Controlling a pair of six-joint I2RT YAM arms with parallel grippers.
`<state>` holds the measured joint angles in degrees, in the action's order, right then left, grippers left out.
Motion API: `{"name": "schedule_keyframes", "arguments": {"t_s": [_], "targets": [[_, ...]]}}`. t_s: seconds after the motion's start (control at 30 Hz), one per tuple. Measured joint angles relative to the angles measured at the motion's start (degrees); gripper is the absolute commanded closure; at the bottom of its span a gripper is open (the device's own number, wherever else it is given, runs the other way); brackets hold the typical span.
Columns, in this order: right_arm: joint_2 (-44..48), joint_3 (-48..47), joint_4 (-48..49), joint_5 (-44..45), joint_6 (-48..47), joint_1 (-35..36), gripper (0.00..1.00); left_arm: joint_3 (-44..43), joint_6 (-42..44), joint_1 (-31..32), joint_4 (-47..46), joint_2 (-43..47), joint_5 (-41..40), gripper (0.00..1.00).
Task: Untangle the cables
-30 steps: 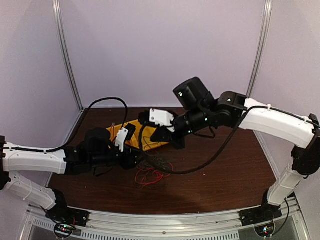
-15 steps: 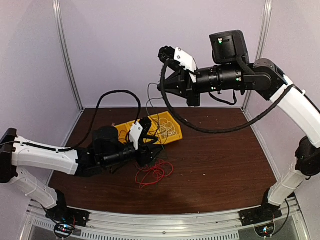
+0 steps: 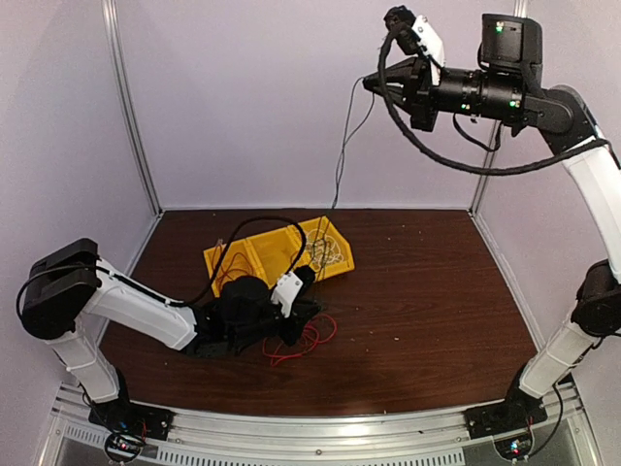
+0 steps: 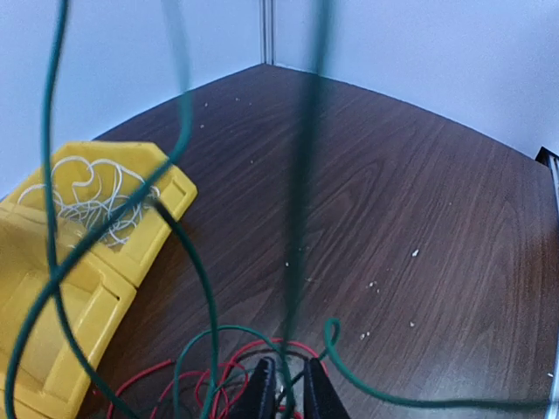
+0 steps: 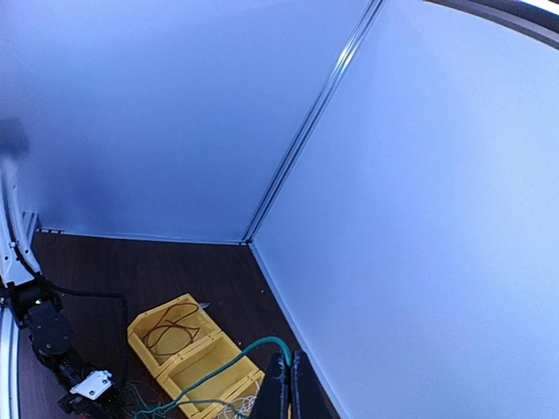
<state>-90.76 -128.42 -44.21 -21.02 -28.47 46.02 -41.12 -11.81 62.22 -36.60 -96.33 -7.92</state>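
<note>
My right tool (image 5: 289, 367), clenched on the green cable (image 4: 301, 175), has hoisted it high while my left tool (image 4: 290, 377) has just nipped the cables (image 3: 309, 342) below, drawing them apart

My left arm (image 3: 146, 306) lies low, stretched out to the right. Its claw (image 4: 286, 397) has the fingers drawn nearly together with only a slit between them, and I can't tell whether they grip anything. My right arm (image 3: 592, 175) stands high, forearm level and reaching left. Its claw (image 3: 372, 85) is pinched closed on a cable (image 3: 339, 170).
</note>
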Motion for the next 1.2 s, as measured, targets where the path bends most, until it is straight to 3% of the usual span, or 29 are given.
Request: {"name": "schedule_keyframes", "arguments": {"t_s": [0.37, 0.57, 0.8, 1.03, 1.2], "targets": [[-0.96, -9.44, -1.49, 1.77, 0.61, -5.18, 1.0, 8.74, -9.68, 0.74, -2.62, 2.75, -0.76, 0.92], [-1.81, -11.26, -1.22, 6.51, 0.2, -6.45, 1.0, 11.65, -13.55, 1.44, -1.7, 5.73, -2.67, 0.7], [0.57, -13.0, 6.95, 11.26, -1.09, -7.65, 1.0, 15.26, -15.76, 2.93, 8.61, 6.08, -4.74, 0.65], [3.13, -7.74, 7.32, 4.24, -0.83, -7.65, 1.0, 6.67, -10.47, 5.84, 11.85, 7.93, -9.09, 0.57], [3.1, -5.42, 6.29, 0.63, 0.35, -7.65, 1.0, -3.85, -3.06, 6.82, 6.45, 7.08, -10.8, 0.51]]}}
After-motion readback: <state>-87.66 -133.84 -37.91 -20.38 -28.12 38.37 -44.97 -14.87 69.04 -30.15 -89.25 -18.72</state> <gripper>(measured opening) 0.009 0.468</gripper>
